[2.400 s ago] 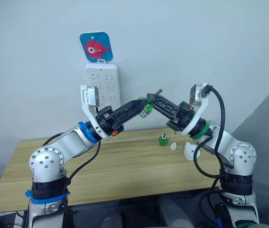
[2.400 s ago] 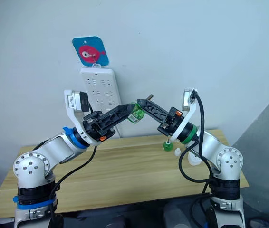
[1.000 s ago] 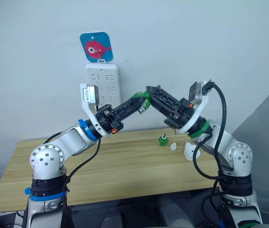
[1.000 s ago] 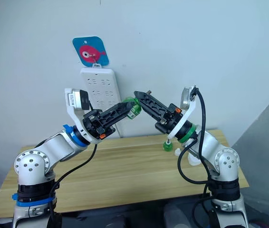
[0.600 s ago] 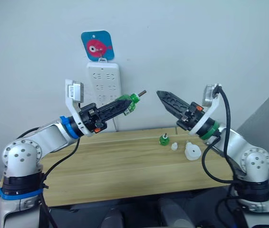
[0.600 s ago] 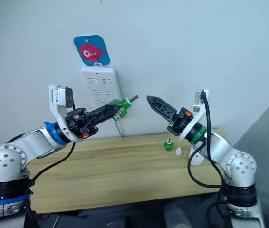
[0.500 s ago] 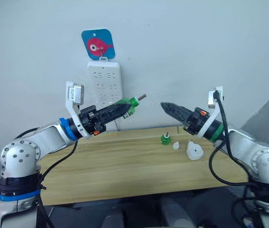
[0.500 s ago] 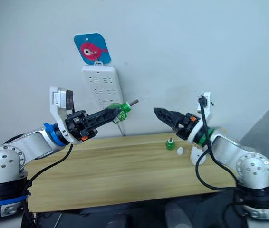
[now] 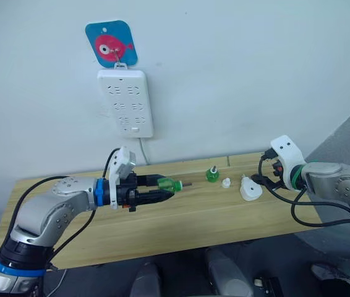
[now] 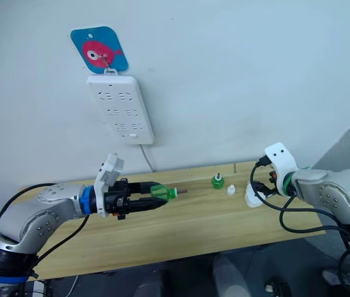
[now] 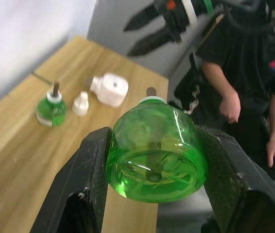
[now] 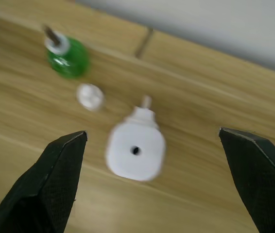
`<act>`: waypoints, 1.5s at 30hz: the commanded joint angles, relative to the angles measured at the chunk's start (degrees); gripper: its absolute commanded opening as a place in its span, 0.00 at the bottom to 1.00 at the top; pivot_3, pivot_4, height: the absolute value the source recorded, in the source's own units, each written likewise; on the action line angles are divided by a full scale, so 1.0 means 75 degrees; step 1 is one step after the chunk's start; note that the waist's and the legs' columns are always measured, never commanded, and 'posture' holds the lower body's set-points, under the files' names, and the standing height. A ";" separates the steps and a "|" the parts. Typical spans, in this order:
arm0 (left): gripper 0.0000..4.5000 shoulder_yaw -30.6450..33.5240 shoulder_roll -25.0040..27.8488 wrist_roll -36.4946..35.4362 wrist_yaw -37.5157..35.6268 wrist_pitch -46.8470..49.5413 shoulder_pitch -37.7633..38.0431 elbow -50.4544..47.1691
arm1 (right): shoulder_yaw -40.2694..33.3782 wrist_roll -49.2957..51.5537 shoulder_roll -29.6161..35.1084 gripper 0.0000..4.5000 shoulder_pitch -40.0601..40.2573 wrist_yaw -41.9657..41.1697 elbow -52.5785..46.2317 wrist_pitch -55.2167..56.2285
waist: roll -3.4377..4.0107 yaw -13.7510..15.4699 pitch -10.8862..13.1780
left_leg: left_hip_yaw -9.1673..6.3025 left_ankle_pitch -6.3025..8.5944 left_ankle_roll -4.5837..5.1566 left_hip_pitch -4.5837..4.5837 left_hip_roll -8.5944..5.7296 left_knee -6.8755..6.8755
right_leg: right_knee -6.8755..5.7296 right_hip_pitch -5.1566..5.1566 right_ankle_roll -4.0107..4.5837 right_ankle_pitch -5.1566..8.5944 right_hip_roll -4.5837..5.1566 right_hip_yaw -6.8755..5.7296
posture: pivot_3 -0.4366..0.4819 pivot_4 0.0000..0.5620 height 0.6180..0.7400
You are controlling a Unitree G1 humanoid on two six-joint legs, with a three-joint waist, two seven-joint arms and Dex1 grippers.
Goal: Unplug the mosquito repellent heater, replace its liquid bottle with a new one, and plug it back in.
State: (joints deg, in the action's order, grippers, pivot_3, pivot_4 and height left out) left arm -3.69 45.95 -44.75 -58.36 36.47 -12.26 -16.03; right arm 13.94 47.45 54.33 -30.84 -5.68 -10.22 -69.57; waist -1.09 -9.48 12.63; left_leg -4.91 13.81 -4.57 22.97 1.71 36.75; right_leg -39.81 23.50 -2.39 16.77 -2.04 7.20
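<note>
My left gripper (image 9: 161,188) is shut on a translucent green bottle (image 9: 169,184), held sideways well above the table with its wick pointing right. The left wrist view shows that bottle's base (image 11: 152,150) squeezed between the two black fingers (image 11: 94,170). The white mosquito repellent heater (image 9: 250,189) lies unplugged on the table, vent hole up. My right gripper (image 12: 152,132) hovers over the heater (image 12: 135,150), open wide and holding nothing. A second green bottle (image 9: 211,175) stands uncapped left of the heater, with a loose white cap (image 9: 226,182) between them. I cannot tell which bottle is the new one.
A white power strip (image 9: 125,102) hangs on the wall under a blue fish tag (image 9: 111,44); its cord drops to the wooden table (image 9: 181,229). A person in dark clothes (image 11: 244,82) stands past the table's right end.
My right gripper let go of the bottle's top and dropped to the heater, opening wider. My left arm lowered the bottle from in front of the power strip but kept it well above the table. The camera tilted.
</note>
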 commanded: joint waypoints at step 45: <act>0.51 0.0243 -0.0530 0.0491 0.0425 -0.0099 0.0809 -0.1414 | 0.0320 -0.4177 -0.2644 0.68 -0.1327 -0.2333 0.2752 -0.1126 | -0.0030 0.0205 0.0408 | 0.0009 0.0014 0.0019 0.0015 -0.0002 0.0001 | 0.0042 0.0004 -0.0032 -0.0015 0.0013 0.0005 | 0.36 0.45 1.00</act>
State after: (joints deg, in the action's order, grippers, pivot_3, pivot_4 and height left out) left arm -3.05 42.36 -40.49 -55.19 35.84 -6.12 -24.62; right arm 18.04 16.52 33.70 -40.18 -22.43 11.68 -77.93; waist -1.31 -7.94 15.68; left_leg -4.84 13.92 -4.43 23.09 1.70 36.76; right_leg -39.49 23.53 -2.63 16.66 -1.95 7.23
